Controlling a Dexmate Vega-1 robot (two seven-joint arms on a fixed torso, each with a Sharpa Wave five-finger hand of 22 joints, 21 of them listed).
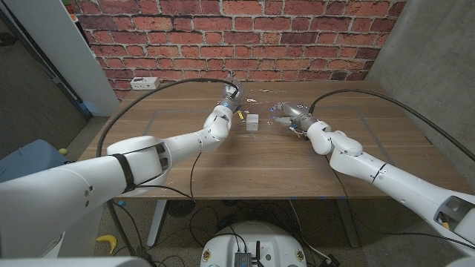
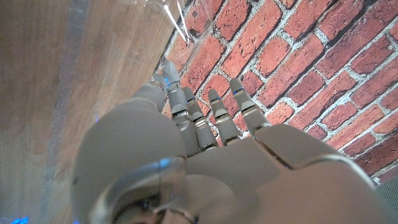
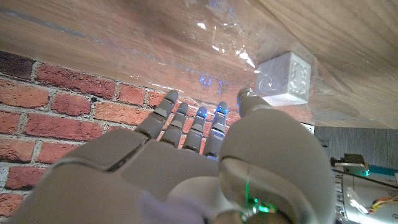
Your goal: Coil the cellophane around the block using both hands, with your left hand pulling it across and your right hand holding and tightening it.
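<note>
A small white block (image 1: 253,122) stands on the wooden table (image 1: 245,159) between my two hands; it also shows in the right wrist view (image 3: 283,78). Clear cellophane (image 1: 261,102) glints above and around it, and it spreads over the wood as a wrinkled sheet (image 3: 211,43). My left hand (image 1: 230,97) is raised just left of the block and pinches a strand of the film (image 2: 169,18) at its fingertips (image 2: 166,70). My right hand (image 1: 286,113) sits right of the block, its fingers (image 3: 200,118) and thumb apart and holding nothing, the thumb close to the block.
A white power strip (image 1: 144,82) lies at the table's back left corner. A brick wall (image 1: 237,33) stands behind the table. Black cables (image 1: 148,100) run across the back of the table to both arms.
</note>
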